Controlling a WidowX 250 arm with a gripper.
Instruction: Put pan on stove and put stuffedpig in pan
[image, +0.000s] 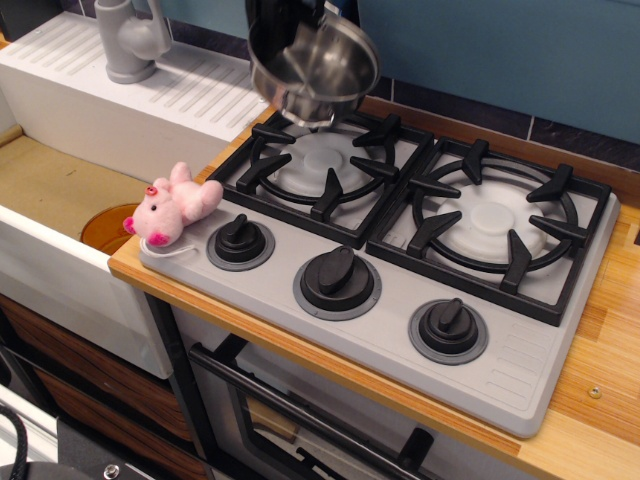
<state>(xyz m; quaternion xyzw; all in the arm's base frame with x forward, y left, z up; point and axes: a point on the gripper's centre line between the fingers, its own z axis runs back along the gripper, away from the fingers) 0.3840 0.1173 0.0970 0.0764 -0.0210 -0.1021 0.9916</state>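
One pan (318, 66), tilted and empty, hangs gripped by the hand (285, 25) above the stove's (400, 330) left burner; stuffedpig (172, 205) lies on the stove's left corner.

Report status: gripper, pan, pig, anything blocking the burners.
Gripper shut on pan, tilted, airborne over the left burner's back edge. Stuffed pig on the stove's front-left corner beside the left knob. Both grates bare, nothing in the way.

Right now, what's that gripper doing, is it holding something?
Gripper: closed on the steel pan, held tilted above the stove's left burner.
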